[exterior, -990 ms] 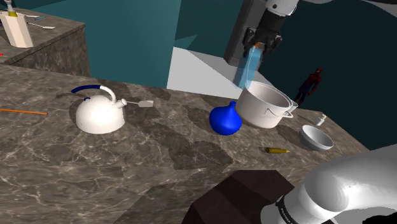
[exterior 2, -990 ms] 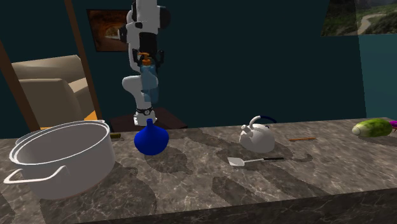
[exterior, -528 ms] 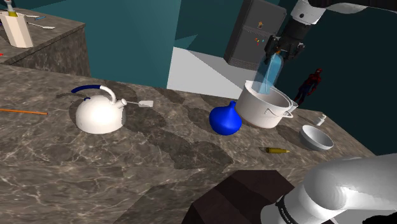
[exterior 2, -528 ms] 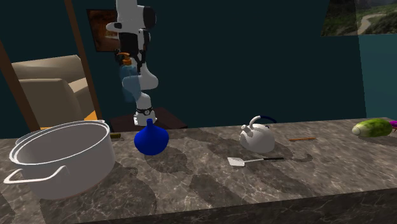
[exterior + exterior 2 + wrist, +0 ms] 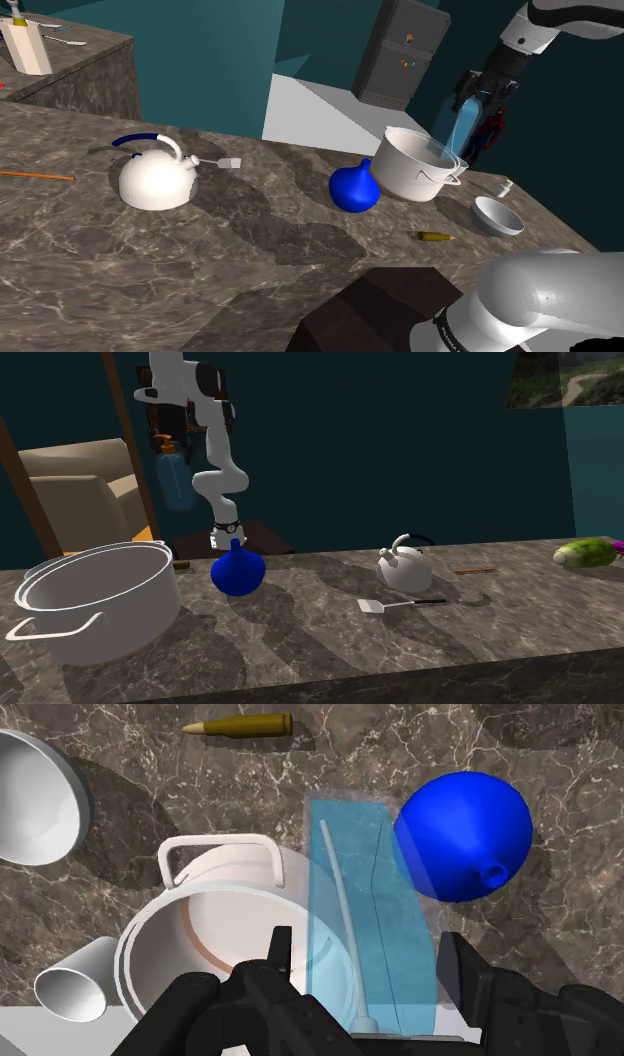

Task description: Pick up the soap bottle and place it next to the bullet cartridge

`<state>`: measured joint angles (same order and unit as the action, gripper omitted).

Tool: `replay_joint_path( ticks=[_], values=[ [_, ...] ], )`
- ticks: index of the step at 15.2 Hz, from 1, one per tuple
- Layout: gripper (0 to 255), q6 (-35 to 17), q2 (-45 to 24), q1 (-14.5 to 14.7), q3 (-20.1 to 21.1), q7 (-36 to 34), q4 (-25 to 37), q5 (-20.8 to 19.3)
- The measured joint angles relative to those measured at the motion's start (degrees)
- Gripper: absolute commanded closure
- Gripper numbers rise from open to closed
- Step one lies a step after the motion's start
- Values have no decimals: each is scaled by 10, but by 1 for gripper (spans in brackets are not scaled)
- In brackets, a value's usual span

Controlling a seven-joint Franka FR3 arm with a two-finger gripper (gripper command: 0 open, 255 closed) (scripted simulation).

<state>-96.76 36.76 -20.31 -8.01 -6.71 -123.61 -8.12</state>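
Wrist view: the gripper [image 5: 370,949], fingers narrowly parted, clasps the translucent blue soap bottle [image 5: 365,884] above the white pot [image 5: 230,929]. The brass bullet cartridge [image 5: 240,725] lies near that pot.

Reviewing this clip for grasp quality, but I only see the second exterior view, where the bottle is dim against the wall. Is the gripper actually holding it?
Observer: Yes. In the wrist view the gripper clasps the translucent blue soap bottle between its fingers.
Operator: What is below it?
Observer: The white pot and the blue vase stand side by side beneath the bottle.
Operator: And the cartridge?
Observer: The brass bullet cartridge lies on its side on the marble counter, apart from the pot, past its handle.
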Motion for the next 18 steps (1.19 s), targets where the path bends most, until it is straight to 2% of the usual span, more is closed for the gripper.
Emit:
replay_joint_path(
  ticks=[9,18],
  values=[
    [255,9,30,-36,-107,125,-3,-49],
    [255,16,7,-54,-213,245,51,-83]
  ],
)
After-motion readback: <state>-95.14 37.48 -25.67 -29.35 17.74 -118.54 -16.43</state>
